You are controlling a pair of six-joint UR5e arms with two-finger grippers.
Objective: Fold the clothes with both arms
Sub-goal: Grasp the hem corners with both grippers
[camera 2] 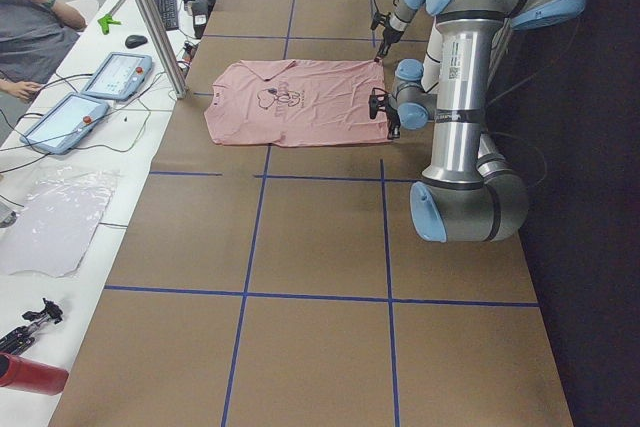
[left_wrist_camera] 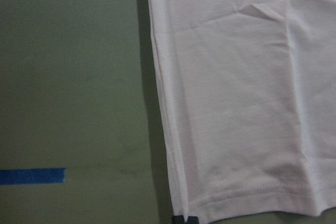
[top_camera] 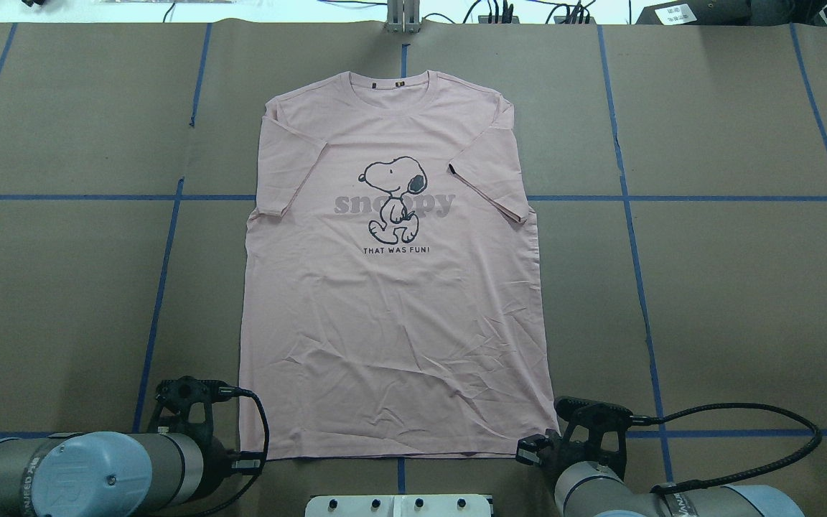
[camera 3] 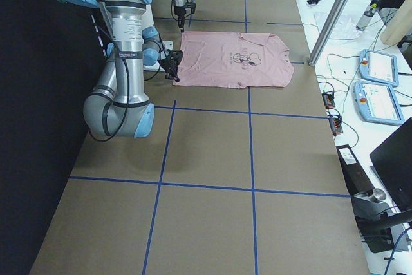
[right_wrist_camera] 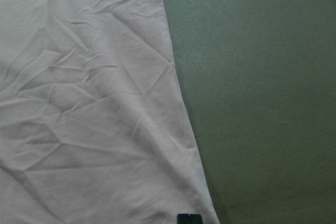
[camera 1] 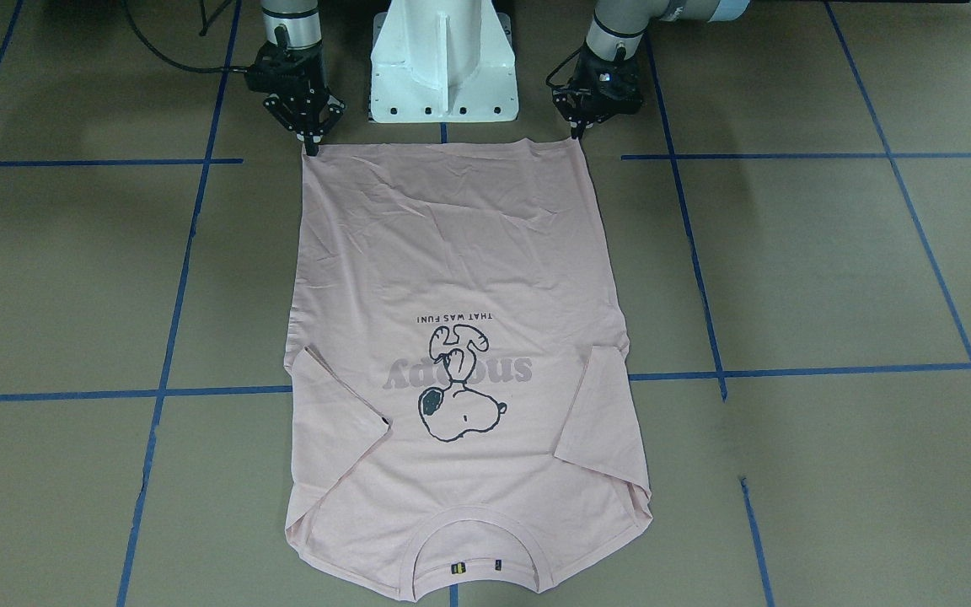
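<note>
Pink T-shirt [top_camera: 392, 323] lies flat and print-up on the brown table [top_camera: 744, 287], in the middle of the overhead view. Its long axis runs top to bottom there. The collar [top_camera: 389, 97] points to the upper edge and the hem [top_camera: 385, 454] to the lower edge, and both sleeves are folded in over the chest. In the front-facing view the left gripper [camera 1: 576, 133], fingers drawn narrow, pinches the hem's upper-right corner. The right gripper [camera 1: 311, 150] is shut over the upper-left corner, not yet holding it.
</note>
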